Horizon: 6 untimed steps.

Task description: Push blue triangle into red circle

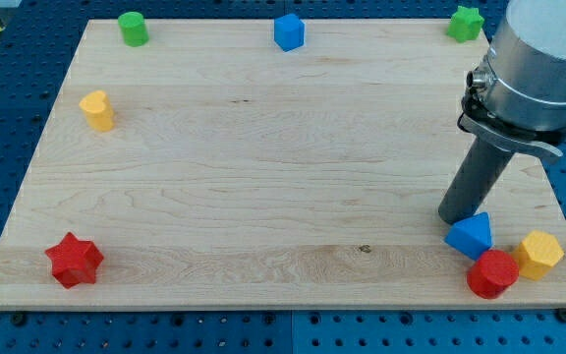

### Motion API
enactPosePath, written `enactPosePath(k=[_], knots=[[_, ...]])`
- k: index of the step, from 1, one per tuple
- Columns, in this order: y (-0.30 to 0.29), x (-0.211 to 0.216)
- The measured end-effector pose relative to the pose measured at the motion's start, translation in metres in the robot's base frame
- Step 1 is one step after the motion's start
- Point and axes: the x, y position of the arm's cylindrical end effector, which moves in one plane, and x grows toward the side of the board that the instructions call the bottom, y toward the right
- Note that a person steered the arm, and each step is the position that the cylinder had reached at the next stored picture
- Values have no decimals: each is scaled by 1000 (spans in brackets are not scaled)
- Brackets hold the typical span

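Wooden board [263,177]: my tip [457,218], bare rod, grips nothing, touching blue triangle [471,235] upper left; red circle [492,273] just below-right, apparently touching; short push down-right, avoid yellow block [540,254]

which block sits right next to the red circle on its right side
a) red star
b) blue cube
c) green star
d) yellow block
d: the yellow block sits by the red circle at the view's bottom right, on its right side, with the blue triangle just up and left of the circle and my tip beside the triangle's upper left.
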Motion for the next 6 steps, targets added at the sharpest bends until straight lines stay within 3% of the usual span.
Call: enactPosePath(k=[3, 6], knots=[[-45, 1], [-16, 7]])
